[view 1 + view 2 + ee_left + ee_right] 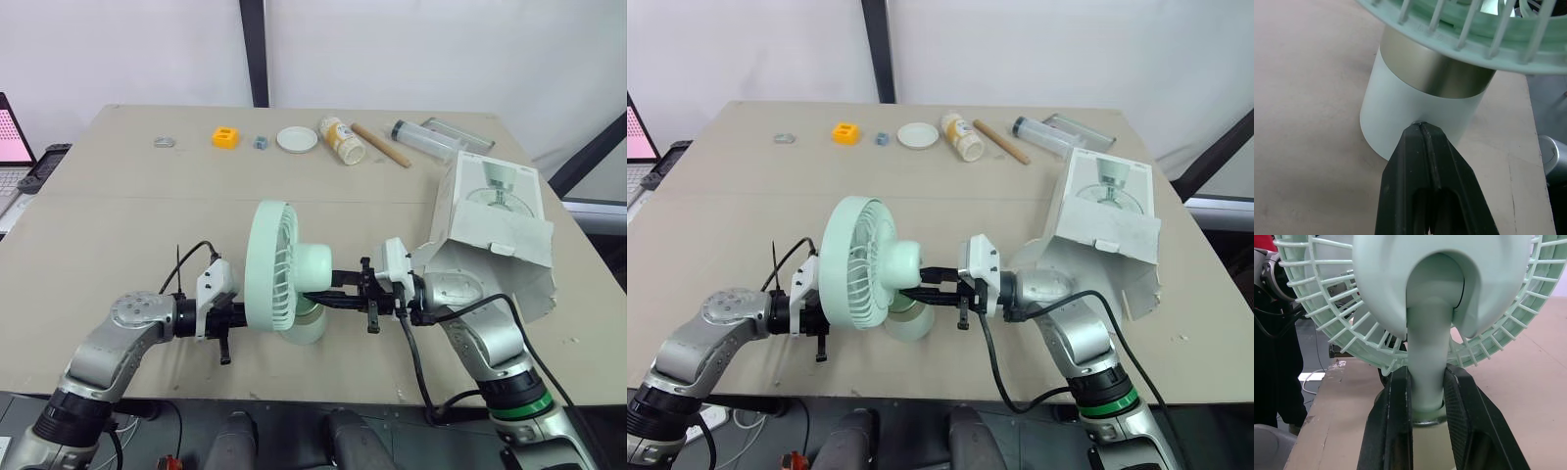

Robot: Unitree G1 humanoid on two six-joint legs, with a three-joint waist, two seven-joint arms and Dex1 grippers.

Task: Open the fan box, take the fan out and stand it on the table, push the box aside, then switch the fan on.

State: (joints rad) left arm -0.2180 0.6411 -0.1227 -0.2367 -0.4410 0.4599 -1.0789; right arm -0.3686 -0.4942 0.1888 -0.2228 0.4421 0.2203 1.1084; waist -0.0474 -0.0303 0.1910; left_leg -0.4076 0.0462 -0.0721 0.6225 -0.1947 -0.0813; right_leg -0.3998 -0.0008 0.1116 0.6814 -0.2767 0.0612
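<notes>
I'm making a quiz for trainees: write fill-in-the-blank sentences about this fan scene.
The left end effector is ____, tips against the base of the pale green plastic fan.
The right end effector grips that fan's ____.
The open white cardboard box sits to the robot's ____ of the fan.
Missing: shut; stem; right.

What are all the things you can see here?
fan: one, pale green, standing near the front edge
box: one, white, open, right side
ring: one, grey, far edge, leftmost
block: one, orange, far edge
cube: one, small, grey, beside the block
disc: one, white, far edge
bottle: one, cream, lying beside the disc
stick: one, wooden, beside the bottle
tube: one, clear, far right
laptop: one, past the table's left edge
table: one, tan
left tool: one, black, shut, tip against the fan's base
right tool: one, black, shut around the fan's stem
</notes>
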